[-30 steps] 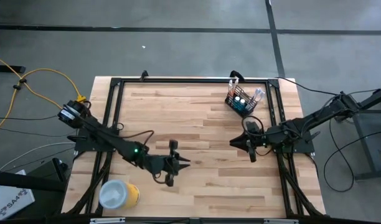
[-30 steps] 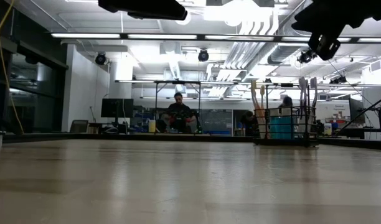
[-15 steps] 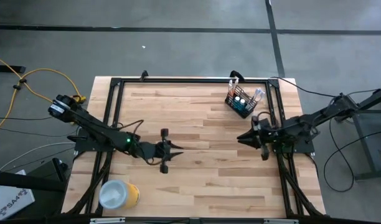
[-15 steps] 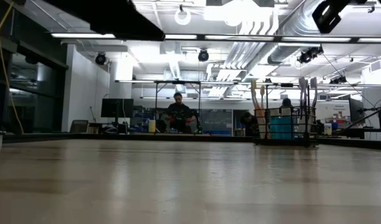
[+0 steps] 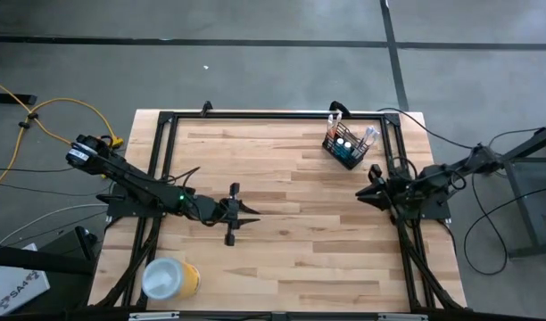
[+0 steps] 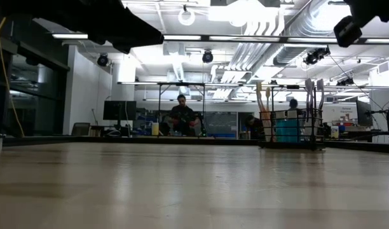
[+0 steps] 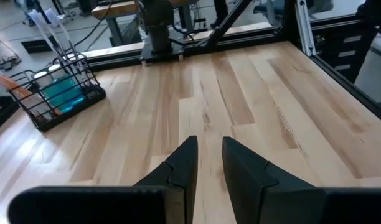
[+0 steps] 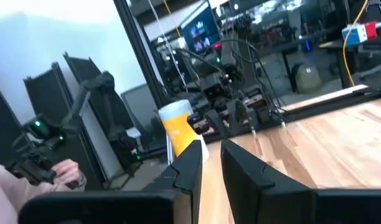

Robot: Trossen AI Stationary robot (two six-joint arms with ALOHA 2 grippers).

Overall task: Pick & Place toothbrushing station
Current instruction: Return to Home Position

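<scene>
The black wire-mesh holder (image 5: 346, 145) stands on its base near the table's far right corner. It holds pale toothbrushes (image 5: 369, 135) and two small blue tubes (image 5: 343, 143). It also shows in the left wrist view (image 7: 60, 93) and the low view (image 6: 290, 127). My left gripper (image 5: 246, 215) hovers over the table's middle left, empty, with only a narrow slit between its fingers (image 7: 209, 155). My right gripper (image 5: 366, 193) hovers near the right edge, nearer than the holder. It is empty and shows the same narrow slit (image 8: 209, 158).
A yellow cylinder with a white top (image 5: 170, 278) stands at the near left corner and also shows in the right wrist view (image 8: 178, 124). A black frame (image 5: 273, 116) runs around the table. A person's hand (image 8: 53, 171) shows beyond the table.
My left gripper has drawn back toward the table's left and far edges. My right gripper has drawn back toward the right edge and a little toward the far edge. The holder has not moved.
</scene>
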